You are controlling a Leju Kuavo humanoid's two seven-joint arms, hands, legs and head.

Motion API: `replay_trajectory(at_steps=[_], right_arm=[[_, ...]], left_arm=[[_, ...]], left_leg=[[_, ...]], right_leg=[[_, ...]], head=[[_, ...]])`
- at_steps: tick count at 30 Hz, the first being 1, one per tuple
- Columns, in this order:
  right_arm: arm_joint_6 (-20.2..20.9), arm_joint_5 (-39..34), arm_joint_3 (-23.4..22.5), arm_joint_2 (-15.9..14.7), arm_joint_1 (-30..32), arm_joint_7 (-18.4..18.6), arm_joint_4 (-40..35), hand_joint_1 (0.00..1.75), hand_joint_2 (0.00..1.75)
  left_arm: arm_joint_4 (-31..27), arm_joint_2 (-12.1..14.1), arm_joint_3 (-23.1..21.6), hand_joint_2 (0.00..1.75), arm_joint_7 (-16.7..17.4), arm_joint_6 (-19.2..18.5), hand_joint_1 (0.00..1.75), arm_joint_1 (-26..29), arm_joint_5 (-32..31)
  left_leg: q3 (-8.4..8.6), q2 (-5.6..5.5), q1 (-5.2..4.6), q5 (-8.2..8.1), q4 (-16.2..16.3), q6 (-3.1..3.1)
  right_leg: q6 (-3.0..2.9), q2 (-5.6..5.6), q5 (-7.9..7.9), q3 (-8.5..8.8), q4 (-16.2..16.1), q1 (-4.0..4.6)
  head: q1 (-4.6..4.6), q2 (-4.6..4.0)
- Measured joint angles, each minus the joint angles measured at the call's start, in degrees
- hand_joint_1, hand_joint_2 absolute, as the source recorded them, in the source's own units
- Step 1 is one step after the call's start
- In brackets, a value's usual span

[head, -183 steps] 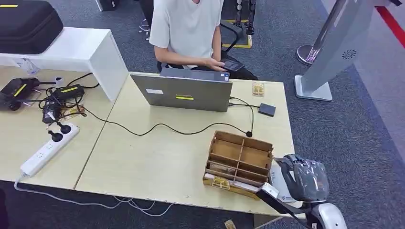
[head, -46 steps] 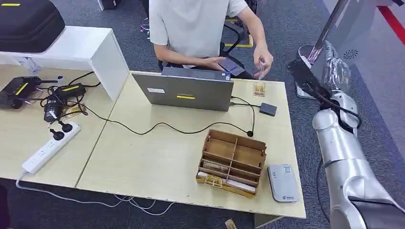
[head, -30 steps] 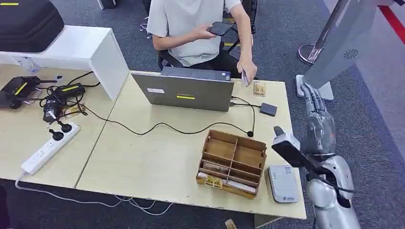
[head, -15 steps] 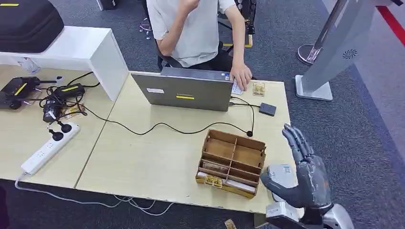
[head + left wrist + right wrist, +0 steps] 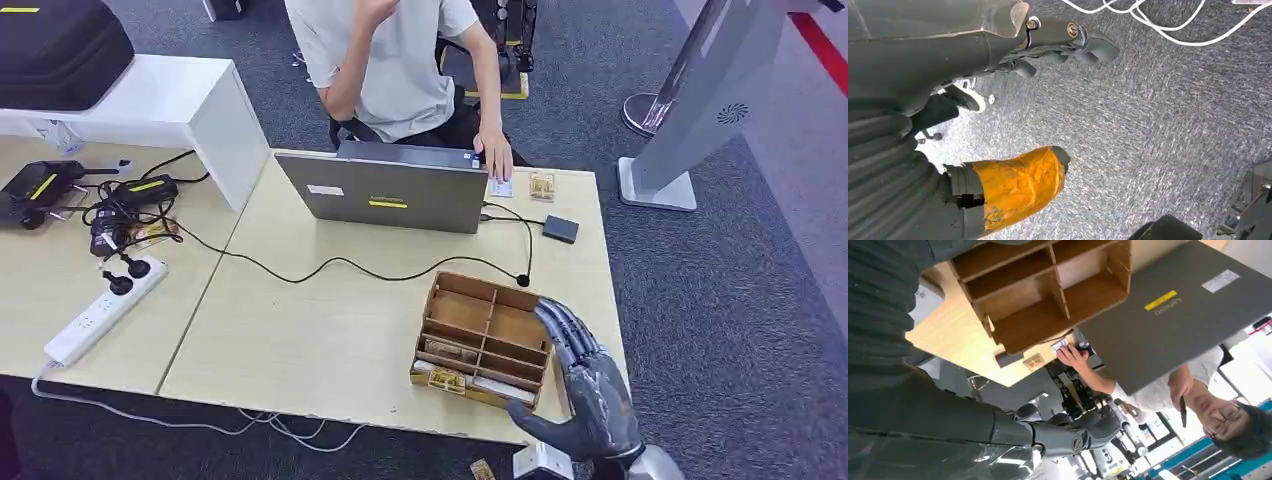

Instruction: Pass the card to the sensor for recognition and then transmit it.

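Right hand (image 5: 590, 395): empty, fingers spread, over near right corner of worktop (image 5: 330, 340), just right of wooden box (image 5: 488, 340).
Left hand (image 5: 1013, 125): hangs over carpet, holds nothing, fingers apart.
Card (image 5: 501, 187): flat on far edge of worktop, under a person's hand (image 5: 495, 158), right of laptop (image 5: 385, 195).

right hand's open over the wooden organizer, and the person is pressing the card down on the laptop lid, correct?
Not the lid. In the head view the person's hand holds the card on the table beside the laptop. The right hand is open, by the wooden organizer.
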Motion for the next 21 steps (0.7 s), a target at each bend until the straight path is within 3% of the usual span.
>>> replay_trajectory(at_steps=[10,21], right_arm=[[-3.2,-0.8,5.7,1.9,-2.2,0.6,9.8,0.00,1.75],[-4.1,-2.3,6.3,4.0,-4.8,0.8,15.3,0.00,1.75]], left_arm=[[0.0,0.0,0.0,1.75,0.0,0.0,0.00,-0.1,-0.6],[0.0,0.1,0.0,1.75,-0.1,0.0,0.00,-0.1,-0.9]], left_leg=[[0.00,0.03,0.03,0.01,0.0,-0.01],[0.01,0.04,0.03,0.01,0.0,-0.01]], right_leg=[[0.00,0.01,0.00,0.00,0.0,0.01],[0.00,0.01,0.00,0.01,0.0,0.01]], head=[[0.00,0.00],[0.00,0.00]])
